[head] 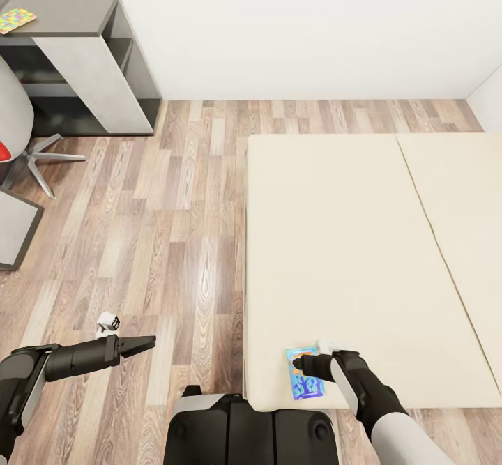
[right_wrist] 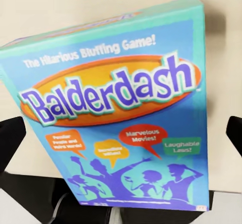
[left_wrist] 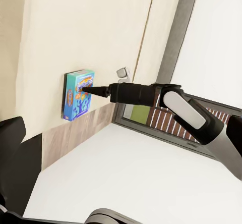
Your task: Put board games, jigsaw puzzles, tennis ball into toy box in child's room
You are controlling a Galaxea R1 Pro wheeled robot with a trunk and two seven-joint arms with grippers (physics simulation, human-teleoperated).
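Right now we have our right gripper (head: 301, 363) poised over the light blue board game (head: 307, 381), which lies flat near the foot corner of the bed (head: 362, 242); its fingertips (right_wrist: 11, 138) stand wide either side of the box, not yet closed. To grip well, we should centre the box between them and close across its narrow width. Our left gripper (head: 143, 343) hangs over the floor (head: 174, 207), open and empty.
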